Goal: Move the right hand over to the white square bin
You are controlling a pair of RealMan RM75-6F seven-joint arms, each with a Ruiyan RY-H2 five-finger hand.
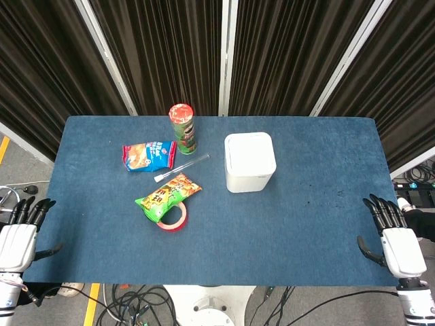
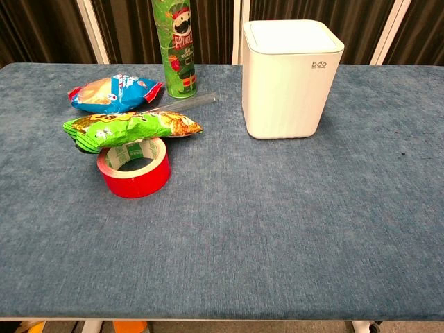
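Head view: right hand [image 1: 399, 246] at table edge [image 1: 380, 280]

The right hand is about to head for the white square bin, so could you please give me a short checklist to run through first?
1. Right hand holds nothing, fingers apart: ok.
2. White square bin stands upright, lid closed: ok.
3. Bare blue table between the right hand and the bin, nothing in the way: ok.
4. Clutter sits on the bin's far side from the right hand: Pringles can, green snack bag resting on the red tape roll: ok.
5. Left hand parked at the opposite table edge, out of the way: ok.
6. Height of the right hand relative to the bin's top: cannot tell.
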